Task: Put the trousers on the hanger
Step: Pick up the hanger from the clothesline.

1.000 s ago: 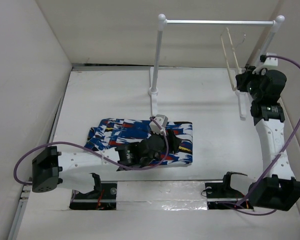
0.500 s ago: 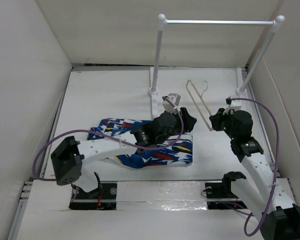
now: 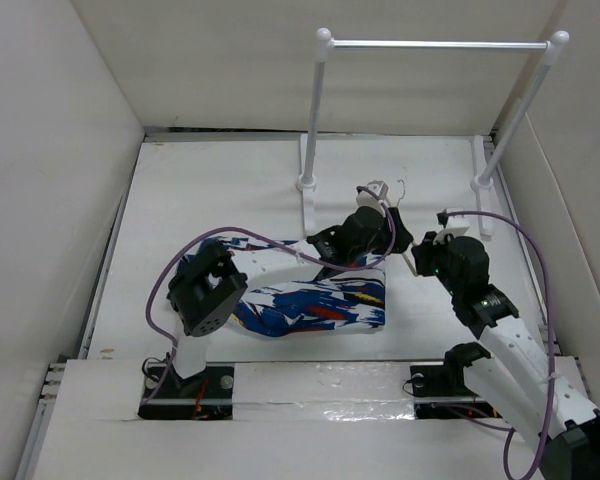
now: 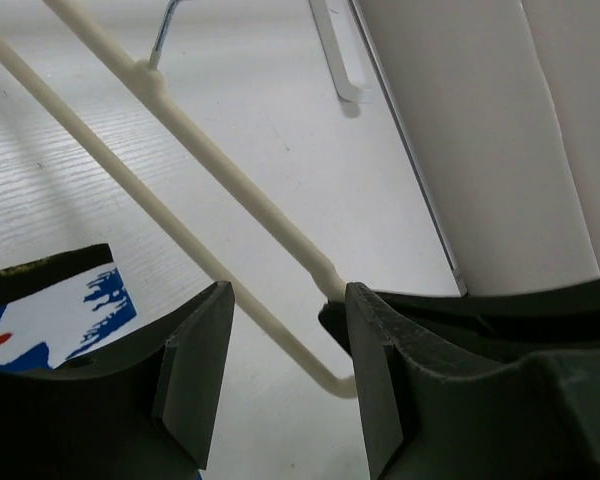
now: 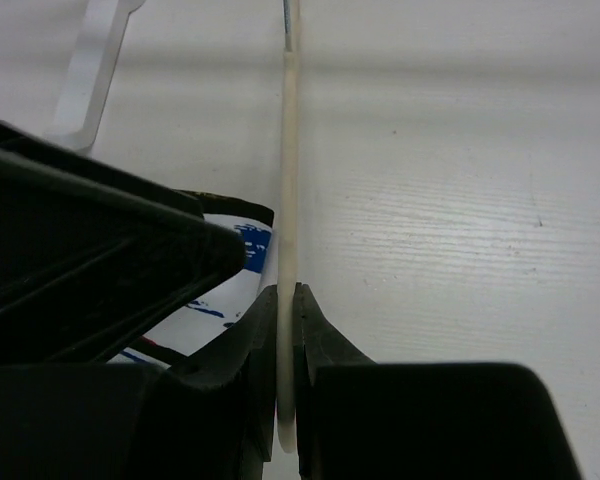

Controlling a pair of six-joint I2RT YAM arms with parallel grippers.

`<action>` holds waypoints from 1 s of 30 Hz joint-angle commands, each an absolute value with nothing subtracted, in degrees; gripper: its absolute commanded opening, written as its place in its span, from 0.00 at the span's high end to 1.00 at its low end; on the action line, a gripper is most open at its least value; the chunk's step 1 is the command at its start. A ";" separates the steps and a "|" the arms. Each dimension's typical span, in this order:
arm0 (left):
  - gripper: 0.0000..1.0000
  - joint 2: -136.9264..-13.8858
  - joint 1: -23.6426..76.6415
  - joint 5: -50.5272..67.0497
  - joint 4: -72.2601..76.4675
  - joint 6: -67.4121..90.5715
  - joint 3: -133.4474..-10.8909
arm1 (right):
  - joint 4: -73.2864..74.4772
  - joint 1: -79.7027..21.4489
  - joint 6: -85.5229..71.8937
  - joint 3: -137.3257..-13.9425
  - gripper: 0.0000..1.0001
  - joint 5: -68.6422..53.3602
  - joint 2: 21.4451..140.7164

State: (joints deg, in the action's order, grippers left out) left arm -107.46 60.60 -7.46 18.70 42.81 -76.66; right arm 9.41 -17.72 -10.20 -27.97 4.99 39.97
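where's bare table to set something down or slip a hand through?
Free: far-left table between the left wall and the rail's left post; also the back strip between the rail's feet. Crowded: just beyond the trousers' right end, where the right claw grips the hanger and the open left claw straddles its bar.

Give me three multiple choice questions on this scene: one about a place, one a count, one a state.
1. The trousers lie: A on the table; B in a drawer; C on a chair.
2. Upright posts on the rail: A one; B two; C four.
3. The right pincer is: A open and empty; B shut on the hanger; C shut on cloth.
Answers: A, the folded print lies flat on the white surface; B, one post stands at each end of the bar; B, it pinches the cream bar.
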 commanded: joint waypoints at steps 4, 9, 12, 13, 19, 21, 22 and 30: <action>0.52 -109.77 60.03 -4.31 23.55 45.70 -80.24 | 5.45 -20.91 -11.34 -26.37 1.00 8.61 38.94; 0.52 -112.50 59.50 -5.18 22.23 46.75 -81.65 | 3.35 -22.06 -11.86 -24.88 1.00 9.05 38.85; 0.52 -113.46 59.50 -5.80 23.55 48.25 -81.65 | 3.95 -22.59 -12.13 -24.79 1.00 9.32 39.11; 0.52 -113.81 59.50 -5.80 23.21 48.34 -82.00 | 3.96 -23.11 -12.39 -24.61 1.00 9.32 39.11; 0.69 -115.40 59.50 -5.71 23.64 48.95 -82.18 | 4.57 -25.66 -13.27 -23.29 1.00 10.90 38.67; 0.78 -115.40 59.50 -5.63 23.64 49.13 -81.66 | 5.01 -27.41 -13.45 -23.03 0.96 11.07 38.67; 0.88 -115.23 59.50 -5.45 24.43 49.30 -81.04 | 5.71 -27.94 -13.62 -23.20 0.87 11.68 38.67; 1.00 -111.46 58.98 -3.70 29.17 50.18 -74.89 | 12.38 -31.28 -15.55 -23.64 0.42 11.16 30.86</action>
